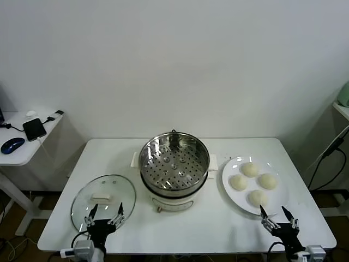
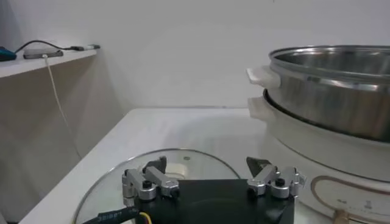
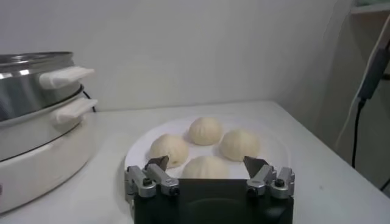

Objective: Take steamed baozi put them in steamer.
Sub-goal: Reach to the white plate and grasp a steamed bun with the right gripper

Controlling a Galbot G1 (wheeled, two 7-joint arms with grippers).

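Note:
Several cream-white baozi [image 1: 251, 182] lie on a white plate [image 1: 229, 169] at the table's right; they also show in the right wrist view [image 3: 206, 131]. The steel steamer [image 1: 174, 164] with its perforated tray stands on a white base mid-table, with nothing on the tray. My right gripper [image 1: 278, 214] is open and empty at the front edge, just in front of the plate, with the nearest baozi [image 3: 206, 167] between its fingertips' line of sight. My left gripper [image 1: 103, 214] is open and empty over the near rim of the glass lid [image 1: 103, 199].
The round glass lid lies flat at the table's front left, also in the left wrist view [image 2: 183, 164]. A side desk [image 1: 24, 147] with a phone and a mouse stands far left. A cable hangs at the right beyond the table.

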